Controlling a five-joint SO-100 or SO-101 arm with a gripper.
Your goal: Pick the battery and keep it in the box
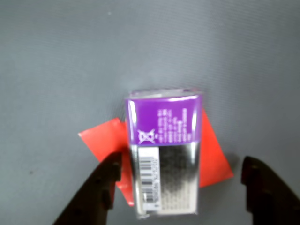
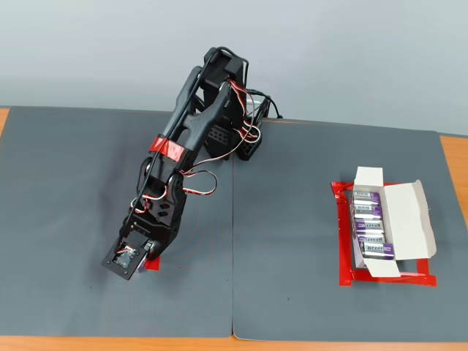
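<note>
In the wrist view the battery (image 1: 164, 140), a purple and silver block with dark print, lies on a flat red tape patch (image 1: 103, 138) on the grey mat. My gripper (image 1: 182, 161) is open around it. The left finger (image 1: 105, 185) is close beside the battery's side, and the right finger (image 1: 265, 187) stands well apart from it. In the fixed view the gripper (image 2: 133, 262) is down at the mat on the left, and the arm hides the battery. The box (image 2: 406, 216), a white carton with open flaps, sits far to the right.
Several purple batteries (image 2: 369, 223) lie in a row inside the box, which a red tape rectangle (image 2: 344, 248) outlines. The arm's base (image 2: 238, 139) stands at the back middle. Two grey mats cover the table, meeting at a seam (image 2: 233, 248).
</note>
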